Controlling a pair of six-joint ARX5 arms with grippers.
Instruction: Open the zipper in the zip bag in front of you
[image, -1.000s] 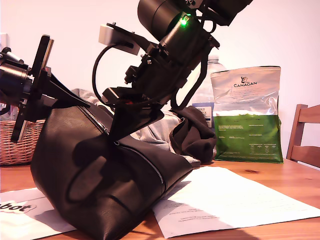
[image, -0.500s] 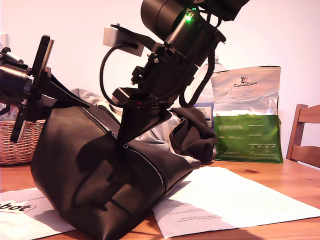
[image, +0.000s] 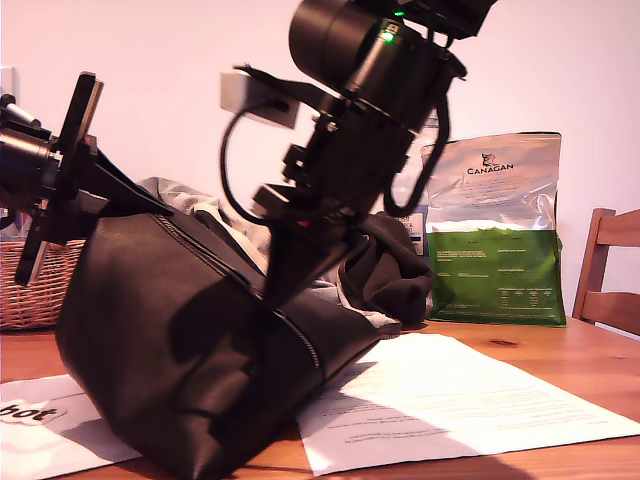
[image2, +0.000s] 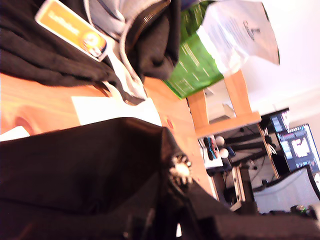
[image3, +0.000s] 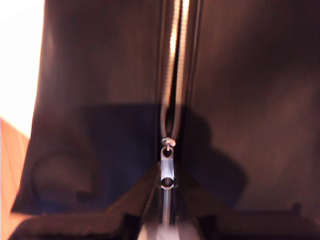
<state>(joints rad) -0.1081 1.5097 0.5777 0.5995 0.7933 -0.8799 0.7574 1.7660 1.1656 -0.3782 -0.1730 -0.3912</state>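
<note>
Exterior view: the zip bag (image: 170, 340) slumps on the wooden surface (image: 560, 345), its zipper (image: 300, 340) sloping along the top edge. My second gripper (image3: 167, 200) is clamped on the pull tab (image3: 167, 170). My first gripper (image: 120, 195) pinches the bag's upper corner at the exterior view's left.

Bright, washed-out daylight; motion blur on the arm (image: 370, 120), soft wrist views.

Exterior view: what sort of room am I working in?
Probably a home dining or living room: a wooden table, a wooden chair at the exterior view's right, a woven wicker basket, and a silver-and-green CANAGAN foil pouch.
</note>
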